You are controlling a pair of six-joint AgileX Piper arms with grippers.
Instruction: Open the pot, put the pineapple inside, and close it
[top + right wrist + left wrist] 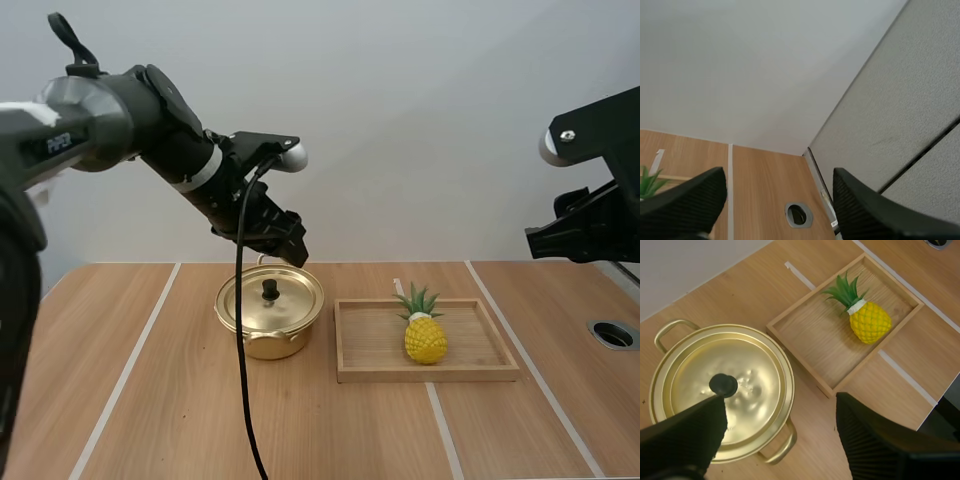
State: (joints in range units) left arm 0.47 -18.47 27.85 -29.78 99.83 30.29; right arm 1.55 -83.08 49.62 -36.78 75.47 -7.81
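Above the lid knob [270, 290], my left hand [290, 250] hung released; my right hand [779, 182], also released, stood well apart.

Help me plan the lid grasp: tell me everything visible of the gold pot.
The shiny gold metal pot stands upright on the wooden table, closed by its matching round lid with a black knob at the centre. Two loop handles stick out on opposite sides. It sits beside the wooden tray, slightly apart. The left gripper hovers above it, jaws open, touching nothing.
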